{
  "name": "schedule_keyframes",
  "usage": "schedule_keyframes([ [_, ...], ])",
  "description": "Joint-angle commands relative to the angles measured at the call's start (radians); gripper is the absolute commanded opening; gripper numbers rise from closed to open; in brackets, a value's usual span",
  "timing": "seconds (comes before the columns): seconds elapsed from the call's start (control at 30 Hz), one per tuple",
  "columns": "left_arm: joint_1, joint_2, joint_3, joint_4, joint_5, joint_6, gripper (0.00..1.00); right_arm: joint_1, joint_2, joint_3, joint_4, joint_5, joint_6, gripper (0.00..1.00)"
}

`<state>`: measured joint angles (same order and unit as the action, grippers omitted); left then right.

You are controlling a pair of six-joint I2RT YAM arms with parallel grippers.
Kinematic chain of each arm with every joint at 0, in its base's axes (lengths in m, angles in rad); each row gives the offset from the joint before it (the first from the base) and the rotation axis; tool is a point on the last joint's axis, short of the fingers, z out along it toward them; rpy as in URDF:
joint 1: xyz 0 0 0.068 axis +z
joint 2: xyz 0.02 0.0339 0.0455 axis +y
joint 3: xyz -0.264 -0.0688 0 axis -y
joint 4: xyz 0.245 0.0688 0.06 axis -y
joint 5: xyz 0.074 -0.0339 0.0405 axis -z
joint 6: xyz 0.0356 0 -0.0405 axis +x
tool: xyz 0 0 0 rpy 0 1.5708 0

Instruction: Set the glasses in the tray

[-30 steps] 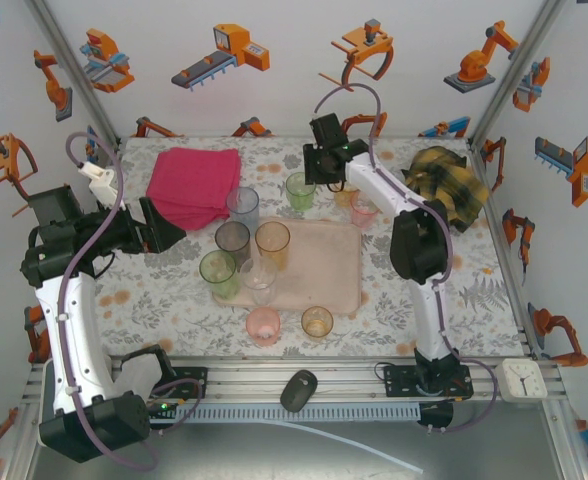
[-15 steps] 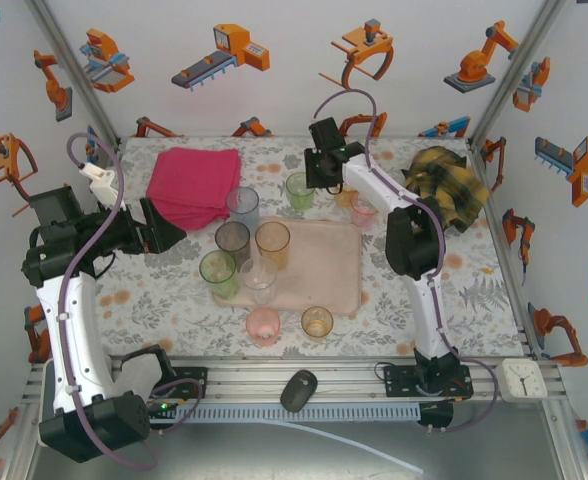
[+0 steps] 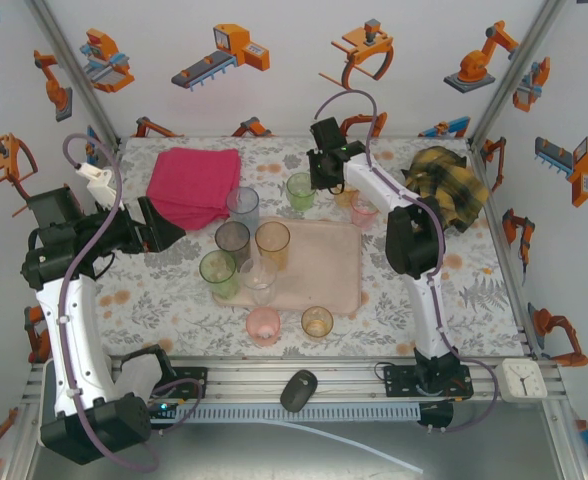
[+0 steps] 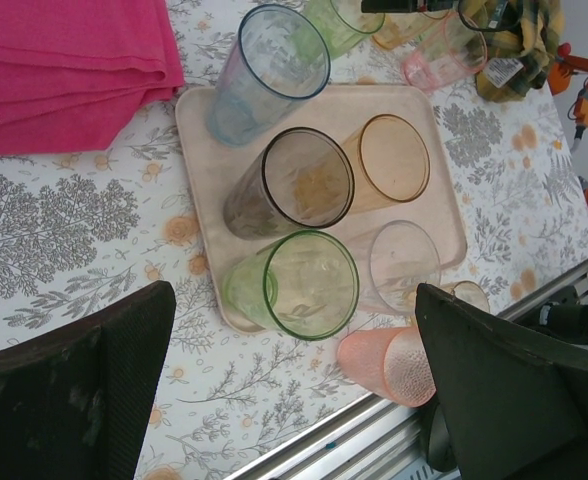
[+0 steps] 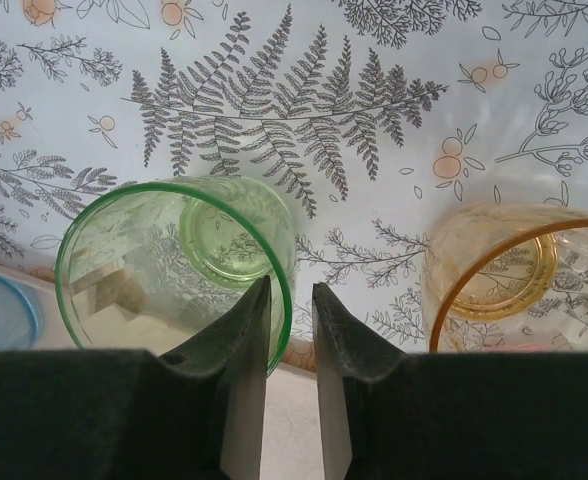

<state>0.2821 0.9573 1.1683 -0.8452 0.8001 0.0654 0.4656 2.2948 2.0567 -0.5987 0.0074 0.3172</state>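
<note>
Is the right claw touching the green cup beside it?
Cannot tell. Right wrist view: the right claw straddles the rim of the green tumbler, one finger inside, one outside; contact isn't plain.

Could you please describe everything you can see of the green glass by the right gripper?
The green glass is a translucent plastic tumbler, empty, standing upright on the flowered table just beyond the tray. The right gripper straddles its rim, one finger inside and one outside; whether they pinch it yet is unclear.

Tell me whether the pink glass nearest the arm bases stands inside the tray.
No, the pink glass stands on the tablecloth just outside the tray's near rim.
</note>
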Motion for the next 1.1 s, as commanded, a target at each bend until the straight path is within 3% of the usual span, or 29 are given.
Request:
schedule_keyframes([
  [0.0, 0.005, -0.018, 0.004, 0.017, 0.002, -0.022, 0.97, -0.007, 0.016, 0.033, -0.033, 0.002, -0.02, 0.23],
  [0.57, 0.005, -0.042, 0.0, 0.026, 0.015, -0.036, 0.97, -0.007, 0.019, 0.088, -0.058, 0.017, -0.021, 0.06],
  [1.07, 0.005, -0.044, -0.001, 0.031, 0.01, -0.035, 0.97, -0.008, -0.016, 0.149, -0.087, 0.008, -0.021, 0.04],
])
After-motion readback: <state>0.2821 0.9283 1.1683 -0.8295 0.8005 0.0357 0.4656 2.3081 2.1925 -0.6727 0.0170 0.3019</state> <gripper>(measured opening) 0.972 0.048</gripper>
